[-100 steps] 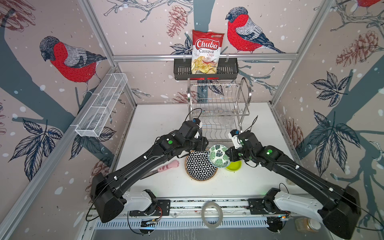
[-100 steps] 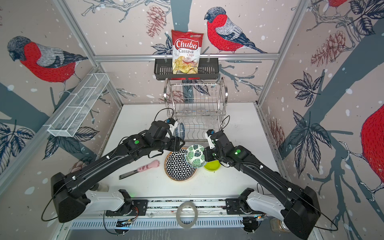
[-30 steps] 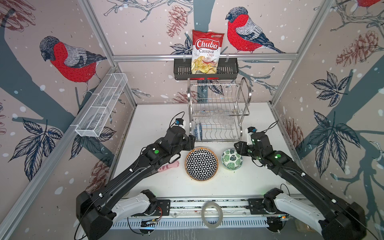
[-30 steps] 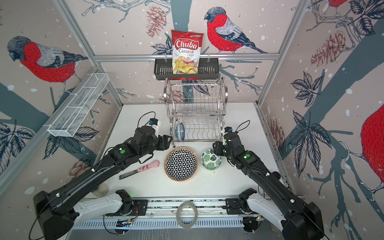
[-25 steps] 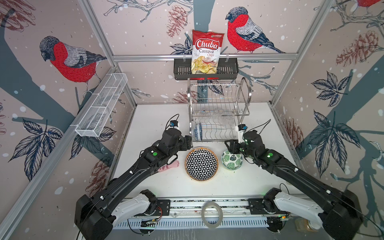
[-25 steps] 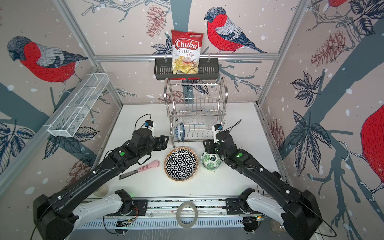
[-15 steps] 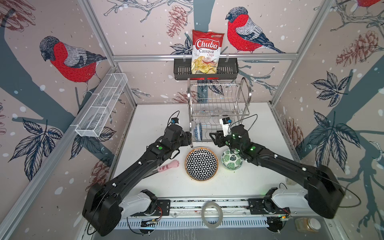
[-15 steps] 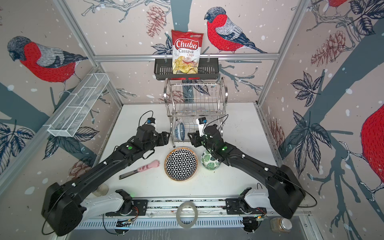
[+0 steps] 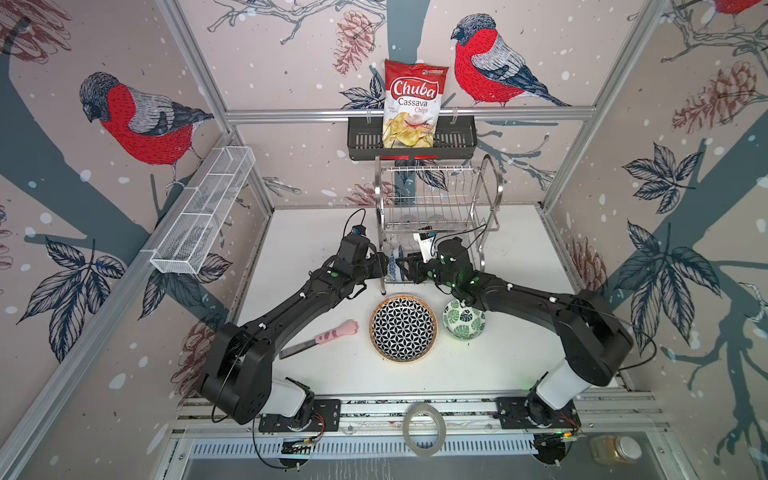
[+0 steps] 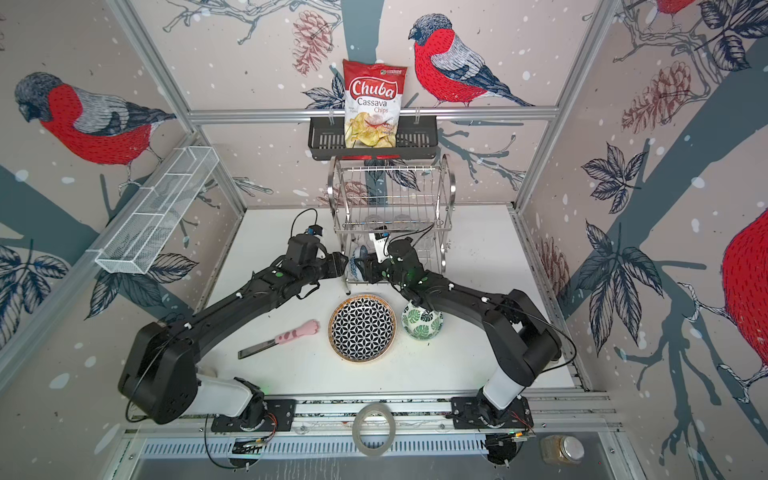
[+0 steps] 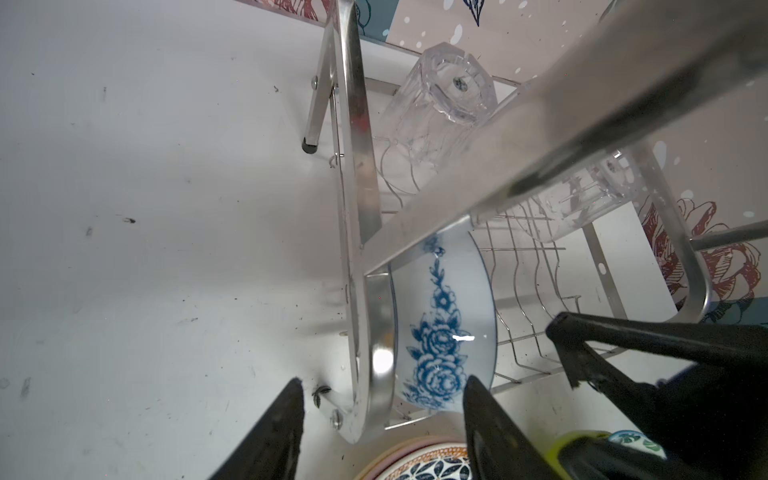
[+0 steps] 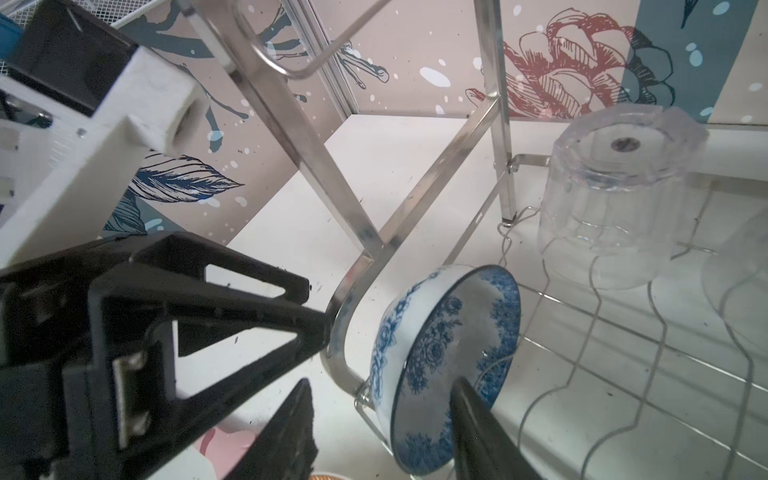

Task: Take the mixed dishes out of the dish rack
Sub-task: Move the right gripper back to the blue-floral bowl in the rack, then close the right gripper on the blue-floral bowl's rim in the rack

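Stainless-steel wire forms the dish rack [image 9: 492, 187], the landmark for every position given below.

Blue-floral bowl [image 12: 436, 353]: on edge in the rack's lower tier, at the front corner on my left arm's side. Its back is just beside the rack's curved side bar and its mouth is turned toward the rack's middle.

Right gripper [image 12: 381, 382]: I read the jaws as parted. One finger is in front of the bowl's mouth and the other outside its back, with a visible gap there. It has hold of nothing.

Left gripper [image 11: 382, 380]: reaches the same rack corner from outside, jaws parted, with the side bar and the bowl between them. I cannot tell whether the inner finger touches the bowl.

Clear glasses [image 11: 440, 104], two in view: mouth down at the back of the rack's lower tier.

Geometric plate [image 9: 403, 328]: face up on the white table [image 9: 311, 232], just in front of the rack.

Green-leaf bowl [image 9: 463, 320]: in front of the rack toward my right arm's side, just beside the plate and partly under the right arm.

Cat-paw utensil [image 9: 332, 334]: in front of the rack, on my left arm's side.

Black basket [image 9: 365, 141]: on the wall just above the rack, holding a chips bag [image 9: 413, 104].

White mesh basket [image 9: 203, 212]: on the side wall, well apart from the rack.
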Controlling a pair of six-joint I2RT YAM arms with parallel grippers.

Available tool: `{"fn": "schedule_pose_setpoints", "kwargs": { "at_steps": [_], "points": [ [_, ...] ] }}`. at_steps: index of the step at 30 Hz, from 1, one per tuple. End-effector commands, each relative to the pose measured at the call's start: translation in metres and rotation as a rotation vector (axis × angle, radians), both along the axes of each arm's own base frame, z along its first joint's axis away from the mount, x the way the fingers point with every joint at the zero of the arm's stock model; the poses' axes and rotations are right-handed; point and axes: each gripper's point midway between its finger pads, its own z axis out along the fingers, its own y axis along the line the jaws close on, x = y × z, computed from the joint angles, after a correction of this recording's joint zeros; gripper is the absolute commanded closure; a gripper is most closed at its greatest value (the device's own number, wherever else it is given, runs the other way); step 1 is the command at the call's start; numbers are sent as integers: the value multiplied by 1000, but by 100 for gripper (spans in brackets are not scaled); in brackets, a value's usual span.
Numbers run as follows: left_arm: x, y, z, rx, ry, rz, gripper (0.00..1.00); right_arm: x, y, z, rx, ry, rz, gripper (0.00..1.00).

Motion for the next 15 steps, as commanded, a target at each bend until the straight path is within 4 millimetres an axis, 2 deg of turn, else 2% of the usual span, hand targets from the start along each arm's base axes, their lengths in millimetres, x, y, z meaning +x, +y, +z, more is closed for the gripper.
{"fn": "schedule_pose_setpoints", "kwargs": {
  "at_steps": [1, 6, 9, 10, 12, 15],
  "points": [
    [10, -4, 10, -16, -44, -4, 40, 5, 8, 8, 71, 3, 20, 46],
    [12, -6, 2, -10, -32, -10, 42, 12, 13, -1, 93, 53, 42, 48],
    [13, -6, -6, -3, -13, -8, 43, 12, 20, -9, 97, 87, 66, 53],
    [18, -9, 3, -15, -30, -10, 45, 13, 22, -13, 101, 104, 74, 55],
    [19, -12, 3, -20, -24, -15, 49, 12, 27, -18, 106, 133, 91, 58],
    [19, -14, -1, -23, -5, -20, 65, 13, 30, -24, 119, 168, 94, 63]
  ]
}}
